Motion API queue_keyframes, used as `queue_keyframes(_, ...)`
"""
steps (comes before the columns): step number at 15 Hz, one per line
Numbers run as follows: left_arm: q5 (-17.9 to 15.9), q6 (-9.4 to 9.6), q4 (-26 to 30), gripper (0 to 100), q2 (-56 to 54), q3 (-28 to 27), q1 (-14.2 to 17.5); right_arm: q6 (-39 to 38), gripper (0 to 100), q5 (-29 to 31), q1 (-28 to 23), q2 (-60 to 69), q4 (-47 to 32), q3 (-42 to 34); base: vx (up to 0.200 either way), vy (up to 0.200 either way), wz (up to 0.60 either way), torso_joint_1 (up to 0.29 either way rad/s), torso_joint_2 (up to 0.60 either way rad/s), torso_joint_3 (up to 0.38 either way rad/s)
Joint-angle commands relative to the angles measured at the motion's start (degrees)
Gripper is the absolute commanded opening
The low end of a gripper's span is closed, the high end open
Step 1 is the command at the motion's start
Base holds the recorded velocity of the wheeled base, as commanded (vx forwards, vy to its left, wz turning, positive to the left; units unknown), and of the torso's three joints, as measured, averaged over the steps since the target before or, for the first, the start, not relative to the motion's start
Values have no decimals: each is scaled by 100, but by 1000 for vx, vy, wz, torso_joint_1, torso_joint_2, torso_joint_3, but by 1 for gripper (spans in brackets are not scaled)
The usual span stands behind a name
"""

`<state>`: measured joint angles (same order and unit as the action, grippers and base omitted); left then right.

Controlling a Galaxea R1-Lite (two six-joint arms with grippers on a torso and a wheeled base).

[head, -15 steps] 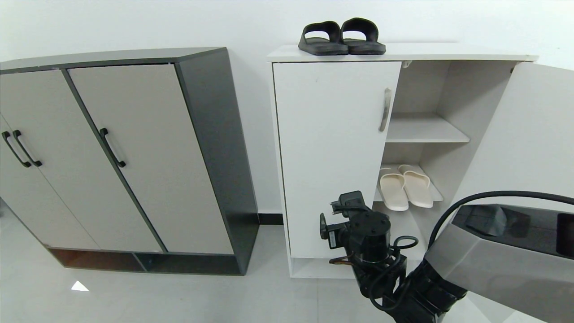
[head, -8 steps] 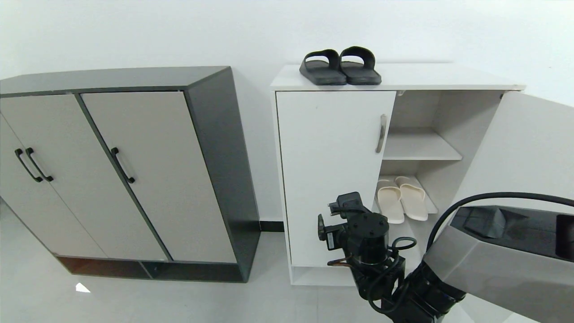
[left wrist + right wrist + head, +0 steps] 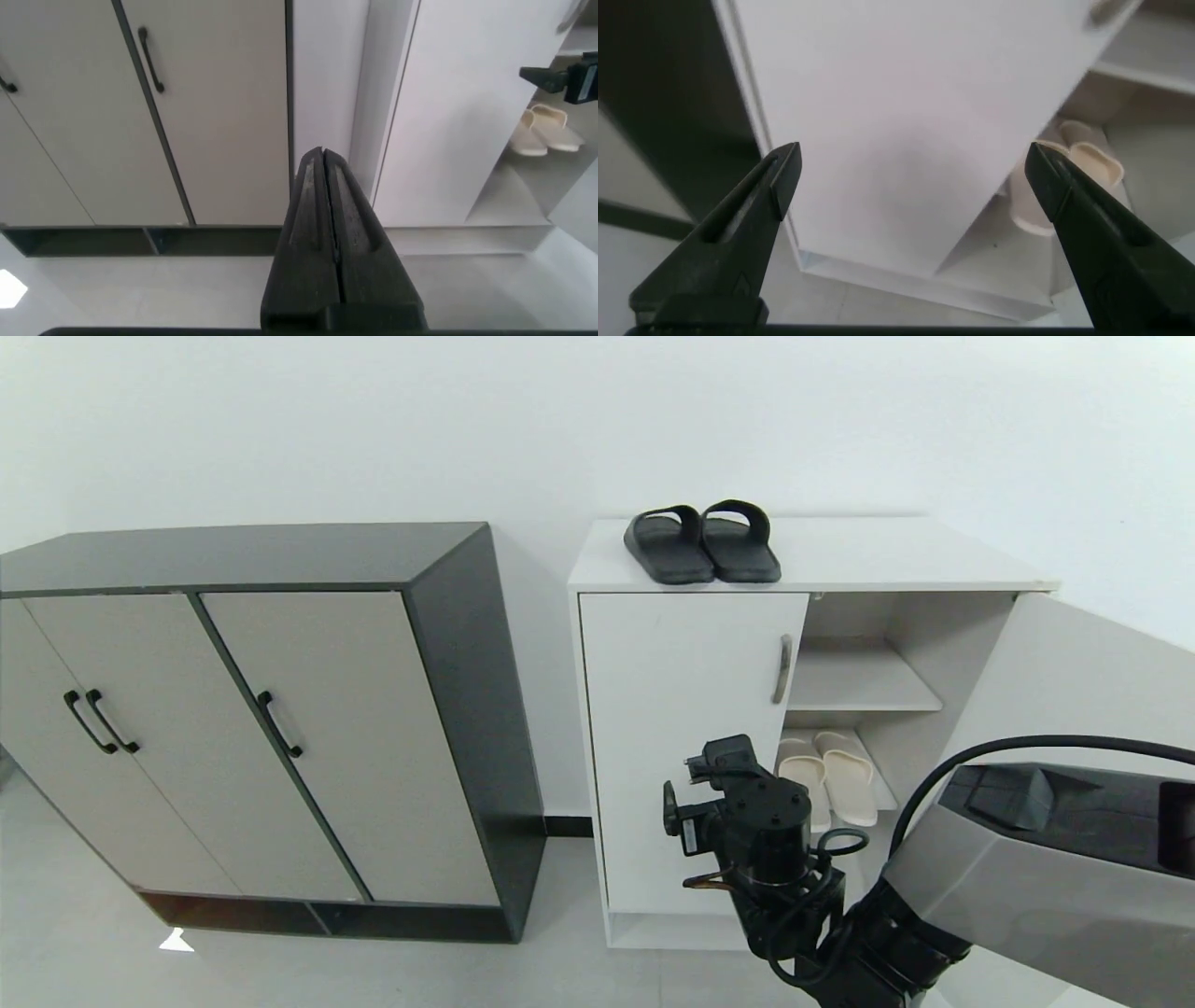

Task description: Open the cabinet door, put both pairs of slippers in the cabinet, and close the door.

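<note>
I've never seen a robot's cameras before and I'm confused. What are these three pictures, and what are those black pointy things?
It's a robot with two arms, each ending in a pincher called a gripper. The big picture comes from a camera on its head. It sees a white cabinet with one door open, black slippers on top and cream slippers on a shelf inside. A dark cabinet stands beside it. The small pictures come from cameras on its wrists. The pointy things are the pinchers: the left gripper is shut, the right gripper is open. Neither holds anything.
</note>
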<state>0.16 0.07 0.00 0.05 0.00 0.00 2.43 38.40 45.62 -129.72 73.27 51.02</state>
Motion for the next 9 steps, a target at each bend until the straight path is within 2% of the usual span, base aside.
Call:
queue_keyframes(1,2,1,0,0,4,0,0,4,100,1,0,-9,4,-4,0,0,0,173,-505,-320)
queue_keyframes(9,2,1,0,0,4,0,0,4,100,1,0,-1,4,-4,0,0,0,199,-510,-312)
